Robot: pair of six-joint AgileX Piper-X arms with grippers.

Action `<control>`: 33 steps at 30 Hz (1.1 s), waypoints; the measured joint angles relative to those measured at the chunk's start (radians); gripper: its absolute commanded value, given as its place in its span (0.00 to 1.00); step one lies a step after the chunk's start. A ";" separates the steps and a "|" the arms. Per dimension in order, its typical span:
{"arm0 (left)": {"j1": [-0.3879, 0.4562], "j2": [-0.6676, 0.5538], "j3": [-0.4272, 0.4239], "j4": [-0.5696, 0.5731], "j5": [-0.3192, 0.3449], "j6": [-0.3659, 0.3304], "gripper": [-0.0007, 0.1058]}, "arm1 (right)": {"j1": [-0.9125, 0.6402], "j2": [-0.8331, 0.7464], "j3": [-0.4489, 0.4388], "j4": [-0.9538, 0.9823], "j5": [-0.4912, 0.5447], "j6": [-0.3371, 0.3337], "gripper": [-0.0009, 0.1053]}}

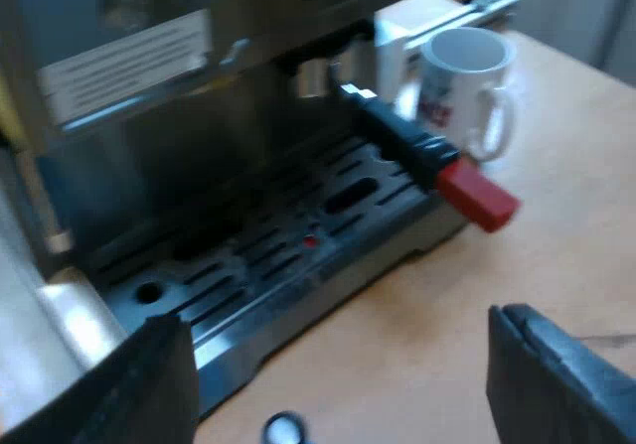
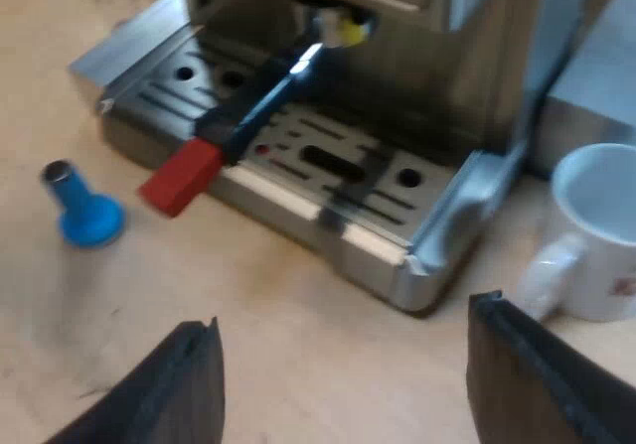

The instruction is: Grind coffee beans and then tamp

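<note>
**Two Grippers Wait Before Espresso Machine, Holder Locked In**

A light wooden counter (image 2: 298, 315) carries a steel espresso machine (image 1: 199, 166) with a slotted metal drip tray (image 2: 328, 166) at its base. A pale grey boxy unit (image 2: 596, 76) stands beside the machine, behind a white ceramic mug (image 2: 596, 235) that sits on the counter just off one corner of the tray. What lies beyond the counter is too blurred to tell.

The left gripper (image 1: 338, 365) hovers over the counter in front of the machine, aimed at the tray's front edge. Its two black fingers (image 1: 149, 384) are spread wide with nothing between them. The right gripper (image 2: 348, 365) hangs over the counter before the tray too. Its fingers are likewise wide apart and empty, one of them near the mug.

The metal holder with the dark handle (image 2: 258, 101) is locked in under the machine's front. Its handle slants out over the drip tray, and its red end (image 2: 181, 176) reaches just past the tray's front edge. It lies ahead of both pairs of fingers, well apart from them and touched by neither.

A blue tamper (image 2: 84, 211) stands on its broad base on the counter, near the red end and clear of the tray.
</note>
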 measured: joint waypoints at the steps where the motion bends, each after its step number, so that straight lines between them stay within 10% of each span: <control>1: -0.020 0.014 0.000 -0.010 0.010 0.000 0.61 | 0.021 0.012 0.001 -0.002 -0.014 0.000 0.53; 13: -0.182 0.119 -0.001 -0.087 0.053 0.111 0.61 | 0.257 0.056 0.001 -0.005 -0.019 -0.002 0.53; 33: -0.189 0.220 0.049 -0.188 0.121 0.155 0.61 | 0.506 0.078 0.001 -0.107 0.195 0.078 0.53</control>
